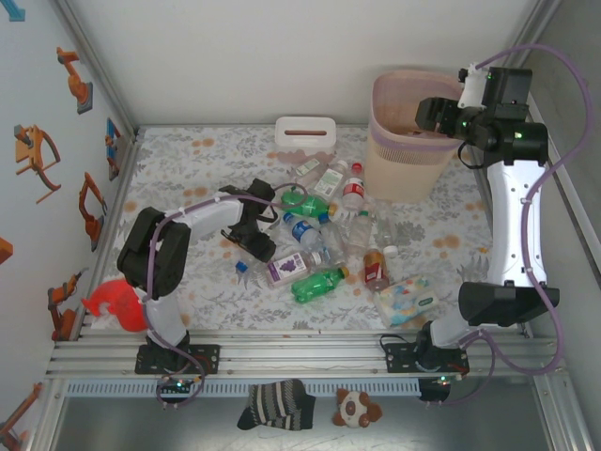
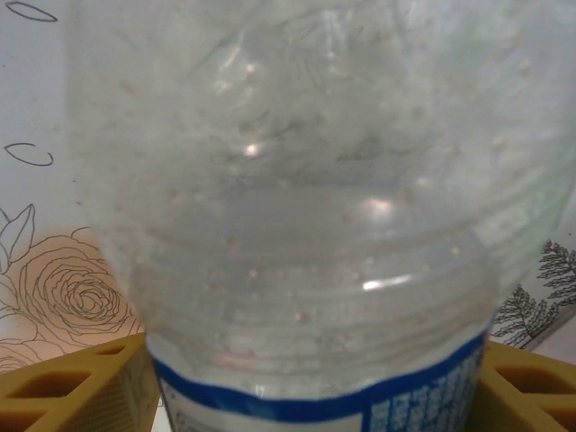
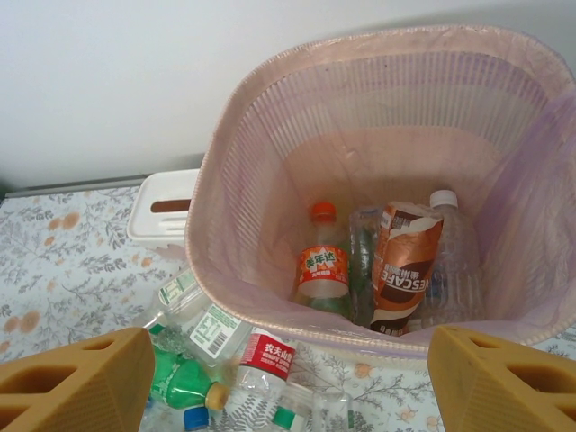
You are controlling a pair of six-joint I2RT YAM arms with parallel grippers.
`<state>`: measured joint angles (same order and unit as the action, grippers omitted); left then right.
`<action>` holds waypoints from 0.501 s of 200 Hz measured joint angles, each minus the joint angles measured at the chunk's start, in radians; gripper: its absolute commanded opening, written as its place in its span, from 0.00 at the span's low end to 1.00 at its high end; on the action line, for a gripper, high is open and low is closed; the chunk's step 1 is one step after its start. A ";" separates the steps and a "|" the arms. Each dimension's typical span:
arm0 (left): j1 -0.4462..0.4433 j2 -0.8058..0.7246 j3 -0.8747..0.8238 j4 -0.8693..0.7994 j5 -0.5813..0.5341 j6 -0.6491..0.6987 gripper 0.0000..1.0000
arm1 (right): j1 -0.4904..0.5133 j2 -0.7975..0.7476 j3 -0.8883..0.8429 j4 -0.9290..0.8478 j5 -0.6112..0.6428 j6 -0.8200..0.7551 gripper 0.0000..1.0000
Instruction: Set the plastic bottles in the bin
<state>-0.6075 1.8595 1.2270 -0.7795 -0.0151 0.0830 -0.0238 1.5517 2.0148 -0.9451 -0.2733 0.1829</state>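
"Top external view, item one, the plastic bottles (image 1: 310, 232): location?"

"Loose heap on the middle of the floral surface (image 1: 178, 164), mostly clear. A green bottle (image 1: 317, 283) lies at the near edge, with a purple-labelled bottle (image 1: 286, 270) just beside it. The bin (image 1: 404, 164) stands at the far right, and the farthest bottles of the heap lie close to its foot."

"Contents of the bin?"

"Right wrist view lists an orange-capped bottle (image 3: 321, 265), a brown coffee bottle (image 3: 403, 270) and a white-capped clear bottle (image 3: 453, 252). They stand or lean together at the bottom, with one more clear bottle between the first two."

"End effectors?"

"Right end effector (image 1: 427, 115) hangs over the bin's mouth, fingers (image 3: 81, 382) spread wide with nothing between them. Left end effector (image 1: 255, 225) is low at the heap's left side. Its fingers (image 2: 63, 391) flank a blue-labelled clear bottle (image 2: 306, 270). Pinching or merely alongside, I cannot tell."

"Sundries?"

"White tissue box (image 1: 305, 132) at the far edge, left of the bin. Pack of wipes (image 1: 408, 301) at the heap's near right."
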 measured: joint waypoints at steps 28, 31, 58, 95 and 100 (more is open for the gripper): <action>0.000 0.005 0.000 -0.003 -0.004 0.000 0.66 | 0.000 0.000 0.000 0.000 0.000 0.000 0.78; 0.000 0.005 0.000 -0.003 -0.005 0.001 0.66 | 0.000 0.000 0.000 0.000 0.000 0.000 0.78; 0.000 0.005 0.000 -0.003 -0.004 0.001 0.63 | 0.000 0.000 -0.006 0.001 -0.005 0.000 0.78; 0.000 0.002 0.003 -0.003 -0.003 0.001 0.60 | 0.000 0.000 -0.027 0.009 -0.028 0.004 0.78; 0.000 0.000 0.003 -0.003 -0.002 0.001 0.60 | 0.000 0.000 -0.031 0.013 -0.033 0.005 0.78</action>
<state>-0.6075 1.8591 1.2301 -0.7826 -0.0174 0.0837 -0.0238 1.5517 1.9842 -0.9321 -0.3061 0.1875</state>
